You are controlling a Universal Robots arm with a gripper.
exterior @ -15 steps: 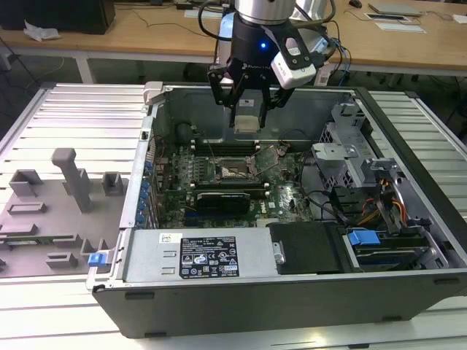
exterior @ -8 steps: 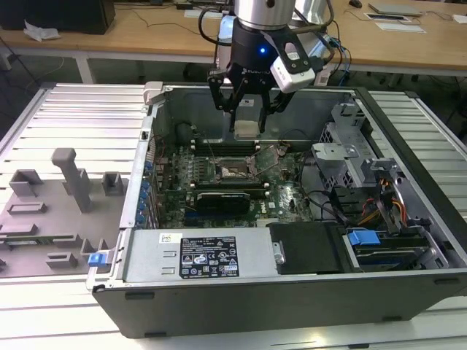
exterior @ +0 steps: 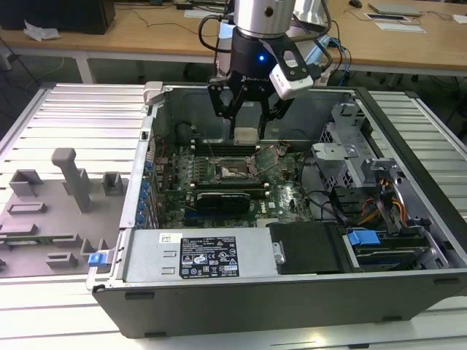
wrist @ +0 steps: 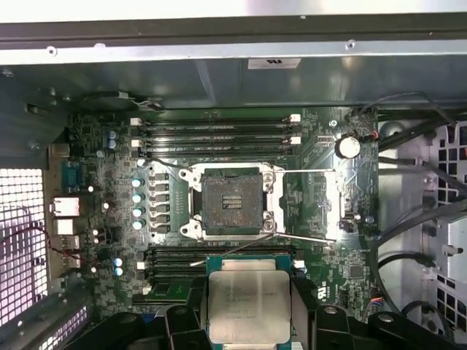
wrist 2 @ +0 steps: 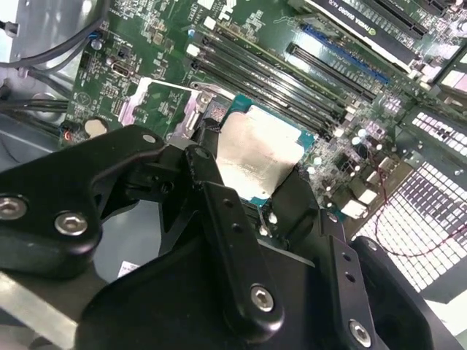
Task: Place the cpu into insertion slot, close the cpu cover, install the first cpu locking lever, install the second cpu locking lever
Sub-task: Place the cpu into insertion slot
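The arm (exterior: 263,18) points straight down into an open computer case (exterior: 241,292) that lies on a ribbed metal desk (exterior: 80,109), its silvery wrist upright above a black grasping head with a small blue light. In the first wrist view the black, angular fingers (wrist: 191,315) are wide apart, holding the edges of the chip (wrist: 248,302), a flat square with a dull silvery-beige metal top on a teal base. The chip is held level and clear of the green circuit board. It is over the long dark memory slots (wrist: 219,257), beside the socket (wrist: 232,200) and not in it. The socket is bare: a dark square frame around a tan contact field with shiny metal lugs at its corners. Its cover (wrist: 336,208) (a thin silver-grey frame with a square window) lies flipped open to one side. Thin wire levers (wrist: 233,249) stand unlatched along the socket's edges. In the exterior view, grey block-shaped fixtures (exterior: 73,179) sit on the desk, to the case's left in that view.
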